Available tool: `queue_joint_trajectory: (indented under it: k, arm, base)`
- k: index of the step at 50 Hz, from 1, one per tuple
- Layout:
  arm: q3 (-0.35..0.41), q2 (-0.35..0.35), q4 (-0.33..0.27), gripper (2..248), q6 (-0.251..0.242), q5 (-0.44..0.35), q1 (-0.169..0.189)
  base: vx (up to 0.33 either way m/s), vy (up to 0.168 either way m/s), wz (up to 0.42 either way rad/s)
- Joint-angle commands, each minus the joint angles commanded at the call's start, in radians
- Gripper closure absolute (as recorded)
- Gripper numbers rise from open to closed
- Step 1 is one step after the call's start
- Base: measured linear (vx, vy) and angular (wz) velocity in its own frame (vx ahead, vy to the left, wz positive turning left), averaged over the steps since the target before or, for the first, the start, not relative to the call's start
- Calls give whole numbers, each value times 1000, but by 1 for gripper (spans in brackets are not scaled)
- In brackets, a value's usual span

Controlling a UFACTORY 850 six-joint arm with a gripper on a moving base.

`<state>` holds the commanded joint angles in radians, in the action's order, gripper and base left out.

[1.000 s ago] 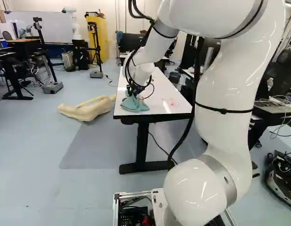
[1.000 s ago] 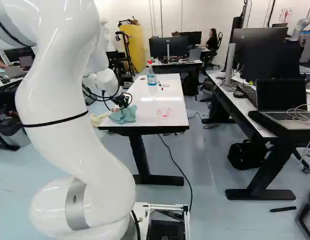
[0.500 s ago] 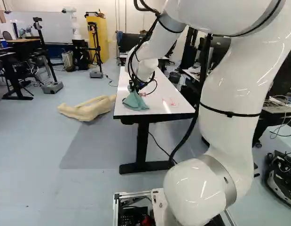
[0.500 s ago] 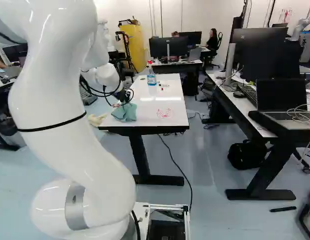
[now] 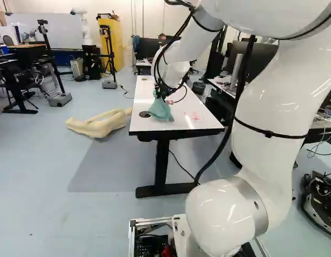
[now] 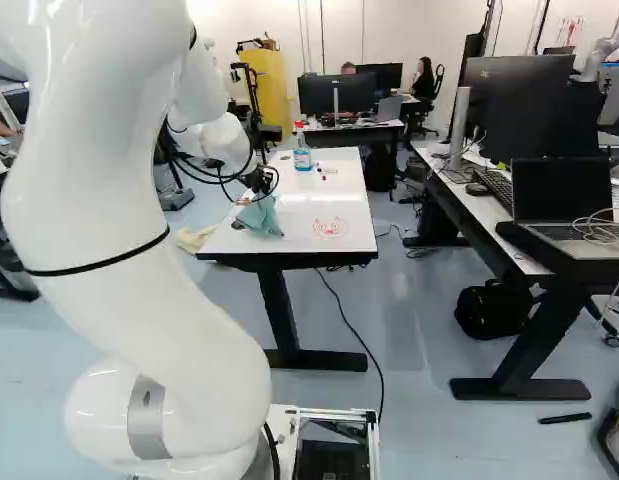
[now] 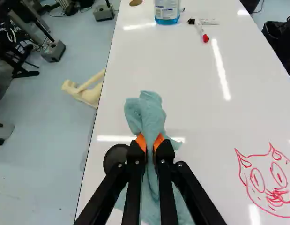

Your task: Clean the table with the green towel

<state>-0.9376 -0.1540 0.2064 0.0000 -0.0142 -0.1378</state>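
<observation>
Your gripper (image 7: pixel 150 142) is closed down on the green towel (image 7: pixel 148 115), a fold of it pinched between the orange pads (image 7: pixel 159 140). The towel sits near the table's (image 7: pixel 196 103) near left corner, beside a black disc (image 7: pixel 115 158). By my reading, you have the cloth secured but the main wiping is left: the red drawing (image 7: pixel 269 183) lies whole toward the near right corner, well apart from the cloth. The wrist view gives you the pinch and the drawing's horned face, which both base views leave too small. The right base view gives you the red nozzle of the spray bottle (image 6: pixel 302 152), by the far end; the wrist view cuts it off.
</observation>
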Motion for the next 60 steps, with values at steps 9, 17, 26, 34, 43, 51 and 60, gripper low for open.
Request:
queue_joint_trajectory:
  k: [9,17,26,34,43,51,60]
  arm:
    - [6,5,0,212,0,0,28]
    - [10,9,0,212,0,0,53]
    - [14,12,0,212,0,0,81]
    - [16,14,0,212,0,0,107]
    - [17,15,0,212,0,0,134]
    - [16,15,0,212,0,0,159]
    - [15,13,0,212,0,0,187]
  base:
    - [0,0,0]
    - [0,0,0]
    - [0,0,0]
    - [0,0,0]
    - [0,0,0]
    - [0,0,0]
    - [0,0,0]
